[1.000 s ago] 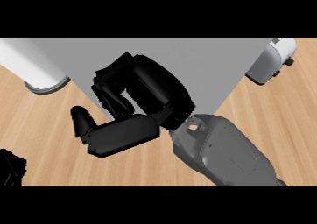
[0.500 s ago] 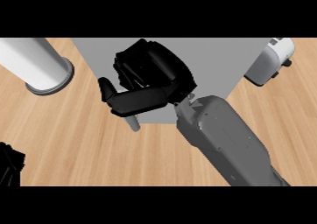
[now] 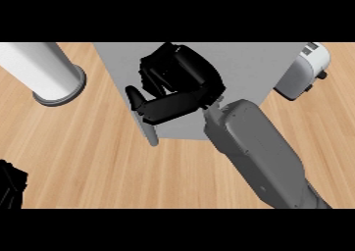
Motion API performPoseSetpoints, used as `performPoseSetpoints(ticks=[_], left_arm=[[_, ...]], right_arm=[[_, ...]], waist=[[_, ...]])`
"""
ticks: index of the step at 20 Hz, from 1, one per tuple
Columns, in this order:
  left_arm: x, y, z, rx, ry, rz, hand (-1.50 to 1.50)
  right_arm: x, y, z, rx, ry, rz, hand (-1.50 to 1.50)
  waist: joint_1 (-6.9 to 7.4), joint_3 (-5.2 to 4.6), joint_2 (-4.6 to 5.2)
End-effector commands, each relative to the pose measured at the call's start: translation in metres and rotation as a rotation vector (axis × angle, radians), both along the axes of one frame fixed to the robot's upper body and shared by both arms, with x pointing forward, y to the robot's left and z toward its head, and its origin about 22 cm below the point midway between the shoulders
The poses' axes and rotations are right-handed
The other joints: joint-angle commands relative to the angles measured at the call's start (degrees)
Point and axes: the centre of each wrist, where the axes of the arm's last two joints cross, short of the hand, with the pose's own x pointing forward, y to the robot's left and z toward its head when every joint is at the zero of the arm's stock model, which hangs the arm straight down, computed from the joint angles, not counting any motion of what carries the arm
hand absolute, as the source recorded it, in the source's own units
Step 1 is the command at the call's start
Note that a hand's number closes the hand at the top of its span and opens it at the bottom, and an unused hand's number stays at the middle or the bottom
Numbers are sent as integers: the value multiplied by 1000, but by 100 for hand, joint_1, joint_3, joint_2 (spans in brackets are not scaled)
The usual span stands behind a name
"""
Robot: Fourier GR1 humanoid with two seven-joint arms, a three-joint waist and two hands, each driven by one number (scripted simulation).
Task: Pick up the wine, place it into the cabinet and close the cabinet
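Note:
The grey cabinet (image 3: pixel 245 63) fills the upper middle of the head view, with a slim grey handle (image 3: pixel 151 135) at its lower left corner. My right hand (image 3: pixel 177 105) lies against the cabinet's front near that handle. Its fingers (image 3: pixel 180 66) are loosely bent over the grey face, its thumb (image 3: pixel 136 95) sticks out to the left, and it holds nothing. The grey right forearm (image 3: pixel 260 152) runs down to the lower right. My left hand (image 3: pixel 7 184) rests at the lower left edge, apart from everything. No wine bottle shows anywhere.
A white cylinder on a grey round base (image 3: pixel 36 68) stands at the upper left. A white toaster (image 3: pixel 305 68) sits at the upper right beside the cabinet. Wooden counter top (image 3: pixel 86 166) spreads around them.
My right hand has moved up and to the right, onto the cabinet's face. The cabinet's grey front has drawn back with it, and its handle has come into view. The left hand stayed put.

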Motion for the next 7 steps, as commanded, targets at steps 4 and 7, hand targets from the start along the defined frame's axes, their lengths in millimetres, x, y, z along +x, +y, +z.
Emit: performPoseSetpoints(ticks=[4,7], left_arm=[[1,1,2,-10,-18,-1,150],[2,-12,-6,-25,-4,-19,150]], right_arm=[[45,-62,-11,-35,86,-228,150],[45,-65,-13,-46,80,-199,150]], waist=[[-24,66,284],[-87,65,281]])
